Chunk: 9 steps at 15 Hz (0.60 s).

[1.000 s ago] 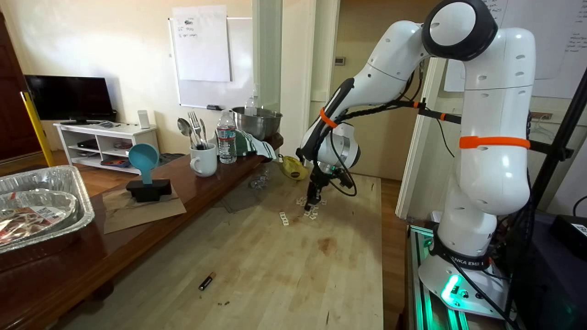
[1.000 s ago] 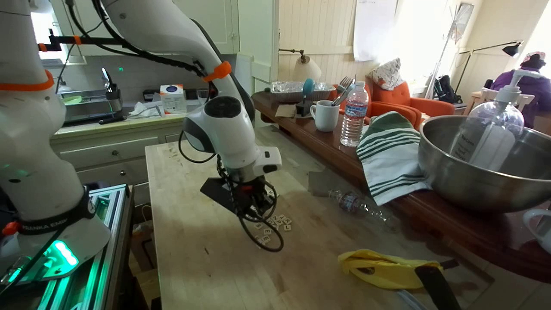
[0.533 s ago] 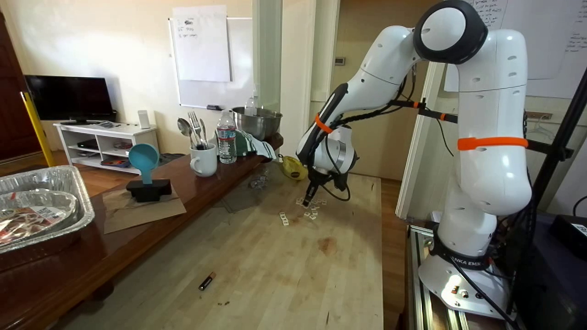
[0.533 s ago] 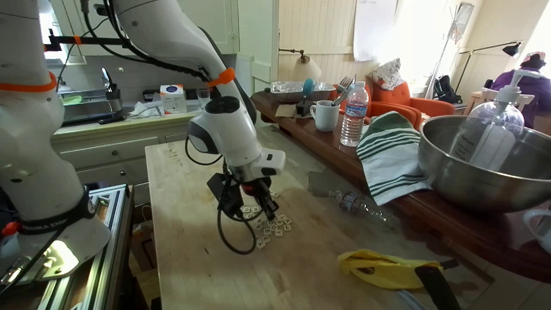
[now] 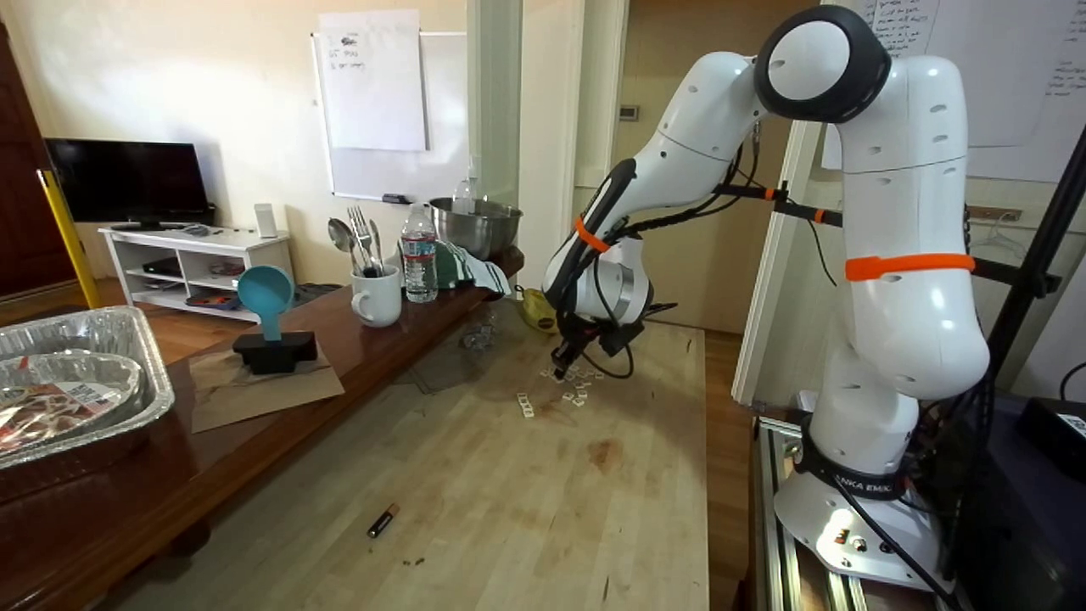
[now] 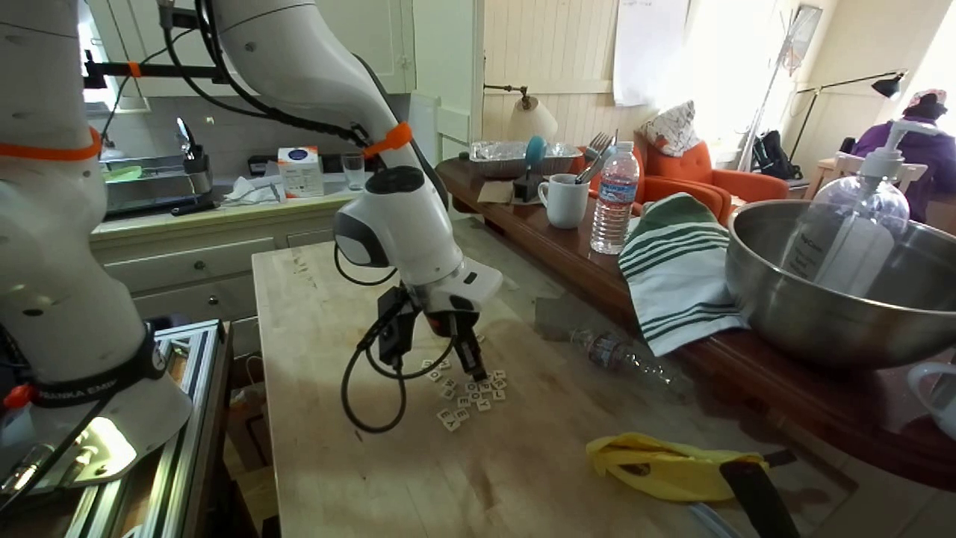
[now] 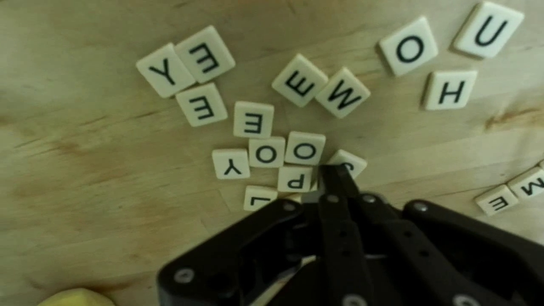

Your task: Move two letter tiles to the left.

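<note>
Small pale letter tiles lie flat on the wooden table. In the wrist view a cluster includes an O tile (image 7: pixel 305 148), a P tile (image 7: pixel 295 179), a Y tile (image 7: pixel 231 164) and an S tile (image 7: pixel 356 162), partly hidden by my fingertips. An E tile (image 7: pixel 496 199) and an M tile (image 7: pixel 528 182) sit apart at right. My gripper (image 7: pixel 333 172) is shut, fingers together, with no tile seen between them. Its tips are over the cluster's edge; contact cannot be told. The gripper also shows in both exterior views (image 5: pixel 560 372) (image 6: pixel 478 373). A separate tile row (image 5: pixel 526 406) lies nearer in an exterior view.
A yellow object (image 6: pixel 665 467) lies on the table beyond the tiles. A plastic bottle (image 6: pixel 624 359) lies along the raised brown counter (image 5: pixel 339 356). The counter bears a mug (image 5: pixel 377 297), an upright bottle (image 5: pixel 420 255) and a metal bowl (image 6: pixel 844 321). A battery (image 5: pixel 383 520) lies on the table.
The wrist has turned and tilted. The gripper tips have shifted slightly left in one exterior view and right in the other, over the cluster. The base light went from green to white. No tile visibly moved.
</note>
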Each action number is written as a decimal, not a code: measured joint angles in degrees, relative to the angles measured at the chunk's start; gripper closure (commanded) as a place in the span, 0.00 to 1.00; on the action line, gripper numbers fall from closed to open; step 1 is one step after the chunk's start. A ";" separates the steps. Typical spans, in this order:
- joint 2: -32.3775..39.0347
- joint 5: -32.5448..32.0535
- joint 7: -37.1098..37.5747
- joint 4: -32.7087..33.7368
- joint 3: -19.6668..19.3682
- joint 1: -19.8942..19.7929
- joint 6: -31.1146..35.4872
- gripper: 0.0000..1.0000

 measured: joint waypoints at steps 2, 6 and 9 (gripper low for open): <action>0.19 -0.70 5.87 0.00 -2.26 2.29 -0.19 1.00; 0.54 -4.07 17.46 0.12 -7.77 7.47 -1.81 1.00; 0.53 -7.21 24.09 1.15 -11.20 10.20 -6.24 1.00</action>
